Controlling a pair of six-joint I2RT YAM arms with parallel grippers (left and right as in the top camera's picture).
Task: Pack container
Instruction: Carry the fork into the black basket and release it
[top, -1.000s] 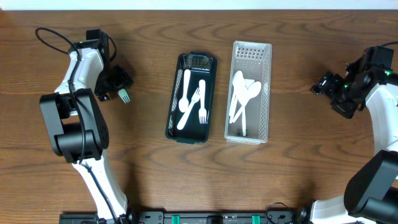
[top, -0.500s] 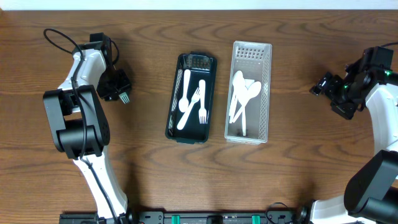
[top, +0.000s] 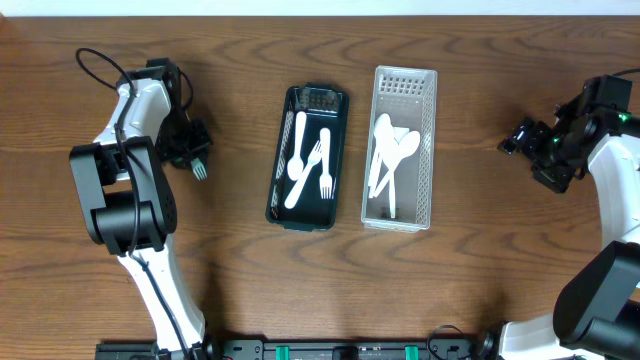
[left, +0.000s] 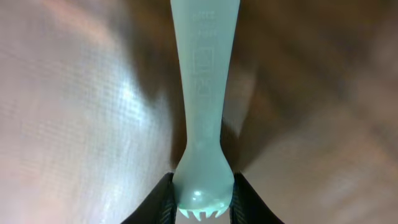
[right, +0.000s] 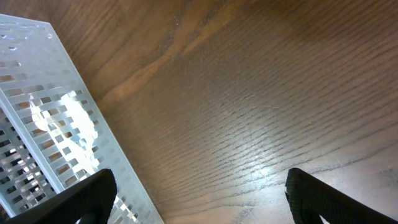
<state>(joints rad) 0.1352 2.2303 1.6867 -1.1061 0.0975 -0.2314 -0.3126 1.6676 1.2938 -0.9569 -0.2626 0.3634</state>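
Note:
A pale green fork (left: 204, 93) fills the left wrist view, its tined head pinched between my left gripper's (left: 202, 205) black fingers. From overhead, the left gripper (top: 193, 152) is at the table's left, shut on the green fork (top: 200, 169), whose tines poke out toward the front. A dark green tray (top: 310, 216) at centre holds white forks and a spoon. Beside it on the right, a white perforated basket (top: 405, 82) holds white spoons. My right gripper (top: 518, 138) hovers open at the far right, with nothing between its fingers (right: 93, 199).
The basket's slotted wall (right: 37, 93) shows at the left of the right wrist view, over bare wood. A black cable (top: 95, 62) loops behind the left arm. The table's far edge runs along the top of the overhead view.
The left gripper has closed on the green fork's head and shifted slightly toward the front. The right arm has not moved.

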